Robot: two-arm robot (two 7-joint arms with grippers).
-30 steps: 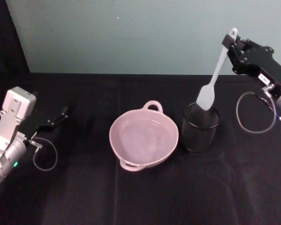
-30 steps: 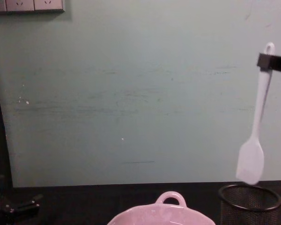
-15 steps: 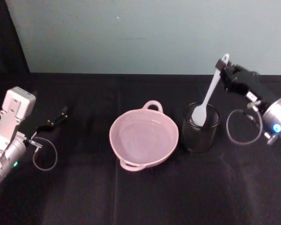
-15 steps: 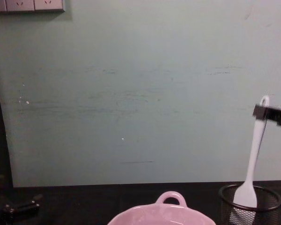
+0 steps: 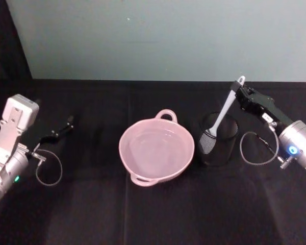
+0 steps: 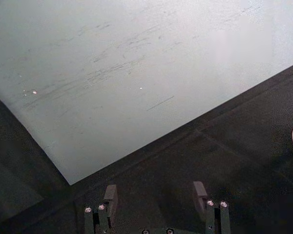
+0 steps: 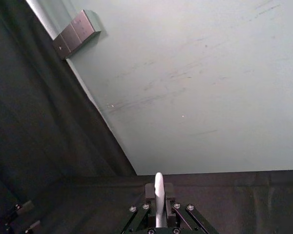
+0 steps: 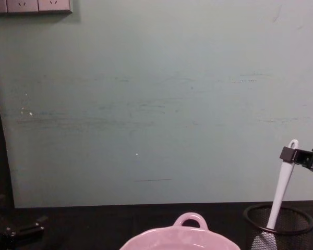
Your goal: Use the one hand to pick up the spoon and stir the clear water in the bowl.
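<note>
The pale pink bowl [image 5: 181,163] sits mid-table holding clear water [image 5: 154,149]; its loop handle [image 8: 190,219] faces the wall. Right of it, the white spoon [image 5: 224,111] stands tilted in a black wire-mesh cup [image 5: 224,151], blade down inside. My right gripper [image 5: 236,93] is shut on the spoon's handle just below its holed end, also visible in the chest view [image 8: 288,154]. In the right wrist view the spoon handle [image 7: 158,197] is pinched between the fingers. My left gripper [image 5: 61,129] rests parked at the far left, its fingers [image 6: 110,195] open with nothing between them.
A black cloth [image 5: 153,214] covers the table in front of a pale green wall [image 8: 156,104]. Wall sockets [image 8: 31,5] sit at the upper left. A cable loop [image 5: 256,148] hangs by the right wrist, close to the mesh cup.
My right gripper has come down with the spoon. The blade went from above the mesh cup's rim to deep inside the cup. The left arm has stayed put.
</note>
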